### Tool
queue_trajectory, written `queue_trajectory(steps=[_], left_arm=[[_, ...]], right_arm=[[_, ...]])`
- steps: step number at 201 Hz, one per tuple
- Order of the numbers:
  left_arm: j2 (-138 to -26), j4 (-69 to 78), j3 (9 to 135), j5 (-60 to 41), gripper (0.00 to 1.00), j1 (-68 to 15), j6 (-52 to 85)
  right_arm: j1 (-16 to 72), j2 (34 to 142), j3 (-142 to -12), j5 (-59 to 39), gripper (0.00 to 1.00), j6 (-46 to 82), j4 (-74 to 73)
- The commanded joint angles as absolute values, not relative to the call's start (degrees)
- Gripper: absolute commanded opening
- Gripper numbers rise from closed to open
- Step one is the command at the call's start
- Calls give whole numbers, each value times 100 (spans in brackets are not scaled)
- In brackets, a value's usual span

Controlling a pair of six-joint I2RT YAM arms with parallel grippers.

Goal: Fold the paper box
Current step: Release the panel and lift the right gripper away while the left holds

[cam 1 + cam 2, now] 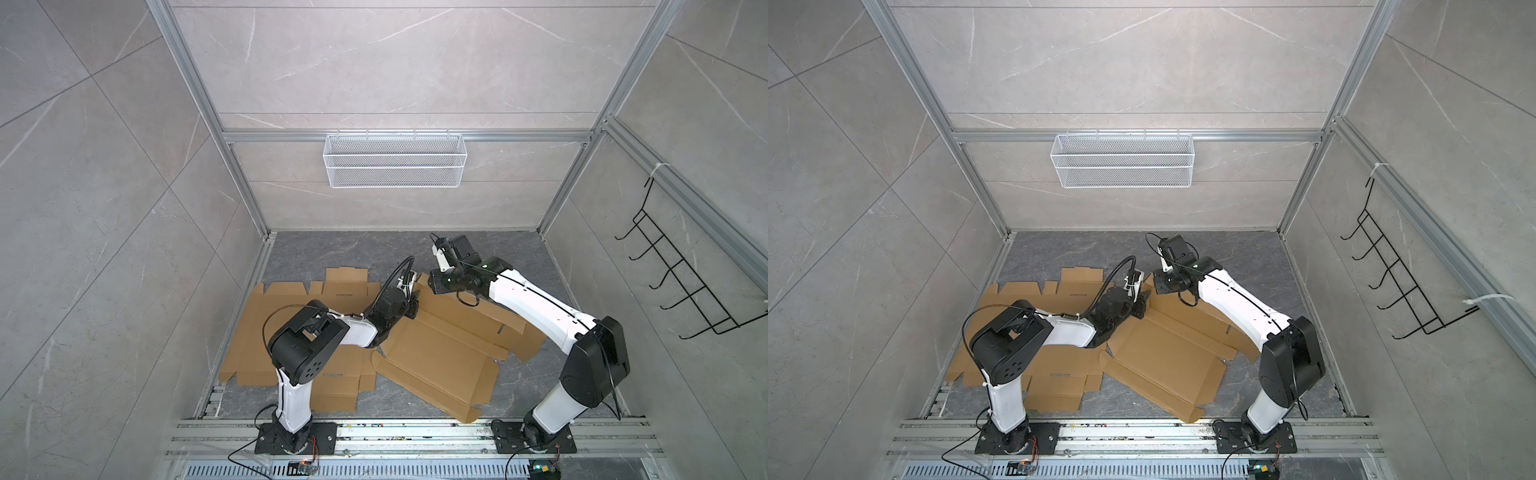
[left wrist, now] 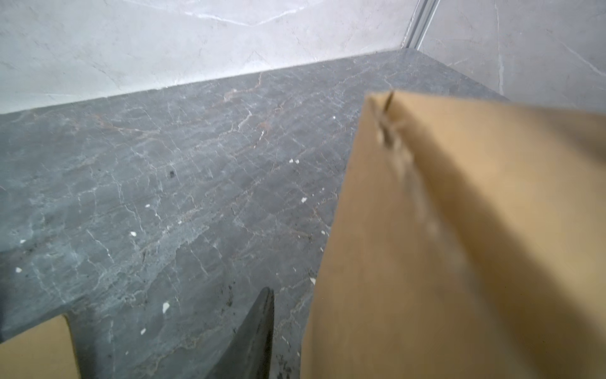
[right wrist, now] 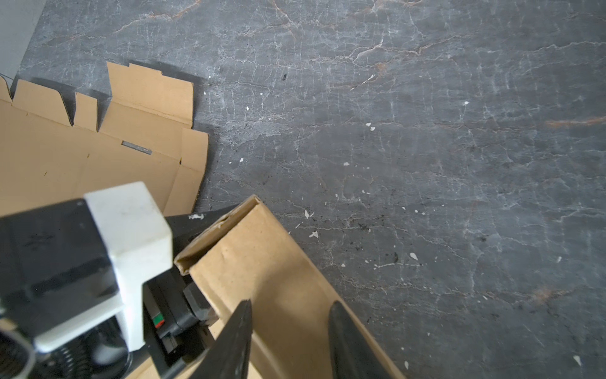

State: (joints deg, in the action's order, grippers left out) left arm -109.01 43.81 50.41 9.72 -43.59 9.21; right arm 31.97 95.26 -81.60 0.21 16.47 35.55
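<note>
The dark marbled tabletop (image 1: 353,253) is carrying everything in front of me. The paper box (image 1: 440,361) is lying on it as an opened-out brown blank, sitting between the two arms and slanting from the near rail toward the far right; it is showing in both top views. A second flat cardboard sheet (image 1: 249,345) is resting just beside it on the left.

Both arms are reaching to the box's far corner, their wrists nearly meeting there. At that corner a narrow side flap (image 3: 262,256) is standing up off the table, doubled over along its top edge. The right gripper (image 3: 291,303) is hovering over the flap with its fingers spread, the cardboard's face showing in the gap between them. The left gripper (image 1: 412,305) is sitting at the same flap from the opposite side. In its wrist view only one dark finger (image 2: 259,331) is showing, and blurred cardboard is covering where the other would be, so I cannot tell whether it is pinching the flap or standing loose.
</note>
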Motion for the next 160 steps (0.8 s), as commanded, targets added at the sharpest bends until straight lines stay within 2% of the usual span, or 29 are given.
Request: queue_trajectory(steps=[1, 24, 47, 55, 109, 160], left_arm=[[-10530, 4616, 5296, 1261, 32, -4263, 812], [-10573, 4605, 5361, 1279, 29, -4263, 787], [-10636, 4730, 5361, 1315, 6, -4263, 765], [-10660, 4769, 5363, 1297, 3, -4265, 780], [-10579, 4857, 5322, 1677, 0, -4263, 898], [-10441, 5183, 5122, 3089, 0, -4408, 1154]], right_arm=[[3265, 9686, -7930, -105, 41, 1626, 4041], [3277, 9701, -7934, -105, 41, 1631, 4019], [3295, 9679, -7994, -105, 41, 1635, 4048], [3294, 9642, -8036, -105, 41, 1635, 4060], [3078, 9166, -8644, -49, 49, 1653, 4463], [2250, 8161, -8431, -121, 53, 2059, 5021]])
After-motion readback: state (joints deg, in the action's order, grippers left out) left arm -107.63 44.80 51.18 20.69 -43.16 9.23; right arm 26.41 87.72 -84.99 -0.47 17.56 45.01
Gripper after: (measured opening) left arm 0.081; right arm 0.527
